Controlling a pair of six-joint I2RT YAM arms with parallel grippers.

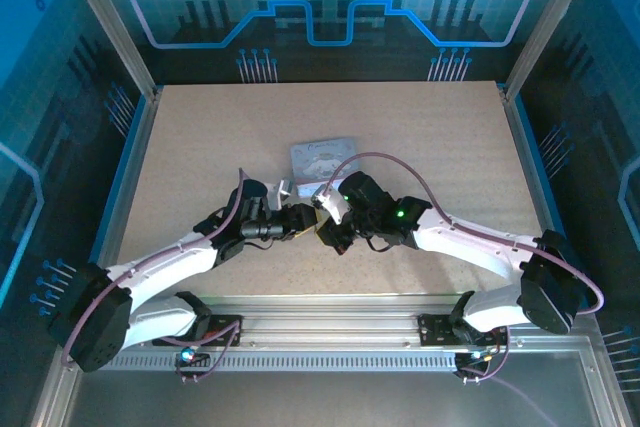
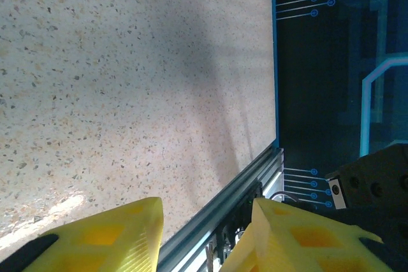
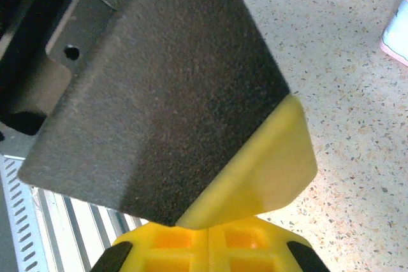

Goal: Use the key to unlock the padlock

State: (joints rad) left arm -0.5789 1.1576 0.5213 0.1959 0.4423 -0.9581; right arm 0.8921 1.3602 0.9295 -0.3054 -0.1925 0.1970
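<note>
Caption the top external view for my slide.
The left hand and right hand nearly meet over the table, on the near side of a pale printed tin.

A speckled beige table (image 1: 430,147) is seen across the middle of the top view, bordered by aluminium rails (image 1: 330,309). A pale rectangular tin (image 1: 322,158) is laid flat on it, just above centre.

Right wrist view: tin cropped at right edge, right pincer (image 3: 209,237) cut off below
</note>
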